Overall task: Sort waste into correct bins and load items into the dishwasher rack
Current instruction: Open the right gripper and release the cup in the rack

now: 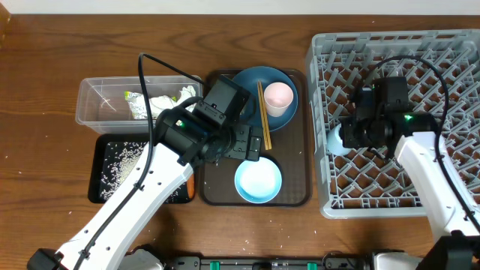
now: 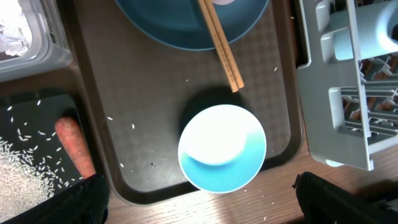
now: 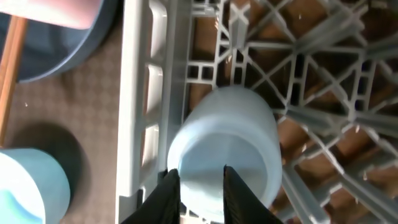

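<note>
The surface (image 1: 45,75) is mid-brown wood with darker grain. The dishwasher rack (image 1: 322,112) is pale grey, an open lattice of crossing bars, and the light blue cup (image 3: 224,143) in it is a soft, even tint. The serving tray (image 2: 155,112) is dark brown with a fine checked texture. On it are a deep blue dish (image 1: 247,82), a pale pink cup (image 1: 278,96), brown wooden chopsticks (image 1: 264,116) and a light blue bowl (image 1: 258,181). The clear tub (image 1: 97,105) holds white tissue (image 1: 161,103) and a green-and-yellow wrapper (image 1: 135,101). The black tray (image 1: 101,150) is speckled with white rice (image 1: 120,161) beside an orange carrot (image 2: 74,146).

A dark brown serving tray (image 1: 294,166) rests on the wooden table (image 1: 45,52).
</note>
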Motion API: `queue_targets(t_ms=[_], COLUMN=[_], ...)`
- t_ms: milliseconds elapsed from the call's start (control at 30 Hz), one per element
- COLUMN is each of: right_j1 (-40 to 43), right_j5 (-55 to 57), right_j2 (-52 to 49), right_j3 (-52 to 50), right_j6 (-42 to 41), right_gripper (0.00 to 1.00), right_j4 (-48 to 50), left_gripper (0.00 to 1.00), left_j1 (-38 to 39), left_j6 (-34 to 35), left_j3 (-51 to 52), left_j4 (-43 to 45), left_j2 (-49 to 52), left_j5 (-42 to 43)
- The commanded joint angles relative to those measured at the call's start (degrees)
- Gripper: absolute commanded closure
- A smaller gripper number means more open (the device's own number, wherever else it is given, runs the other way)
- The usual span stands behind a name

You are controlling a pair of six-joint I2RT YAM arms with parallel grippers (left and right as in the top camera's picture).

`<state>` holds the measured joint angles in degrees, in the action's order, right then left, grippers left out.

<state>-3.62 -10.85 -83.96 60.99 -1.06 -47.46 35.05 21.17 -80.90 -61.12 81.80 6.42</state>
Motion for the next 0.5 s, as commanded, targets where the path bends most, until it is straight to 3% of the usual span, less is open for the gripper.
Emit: queue_targets(t_ms=[0, 100, 167, 200, 267, 467], right_j1=[-0.11, -0.09, -0.09, -0.04, 0.09, 0.26], right_j5=[0.09, 0.09, 0.11, 0.17, 0.85, 2.49], right_j2=[-0.17, 0.70, 1.25, 1.51, 2.10, 2.21], right_j3=[5.88, 11.21, 13.86, 14.71, 15.13, 15.08], right_j6=[-0.57, -0.59, -0.59, -0.57, -0.57, -0.59], right_gripper=[0.76, 0.69, 0.54, 0.43, 0.01, 0.01], right_j4=[-3.32, -7.48, -9.14, -9.55, -9.53, -11.74], left_gripper=[0.02, 0.02, 0.02, 0.02, 0.02, 0.02], left_j1=[0.02, 0.02, 0.02, 0.02, 0.02, 0.02], left_j6=[-0.07, -0.07, -0.07, -0.07, -0.07, -0.07], left_j3=[0.07, 0.07, 0.07, 0.07, 0.07, 0.07], left_j4=[-0.11, -0.11, -0.11, -0.11, -0.11, -0.11], left_j2=[-0.22, -0.20, -0.20, -0.22, -0.22, -0.22], left_j5=[-0.94, -0.94, -0.94, -0.94, -0.94, -0.94])
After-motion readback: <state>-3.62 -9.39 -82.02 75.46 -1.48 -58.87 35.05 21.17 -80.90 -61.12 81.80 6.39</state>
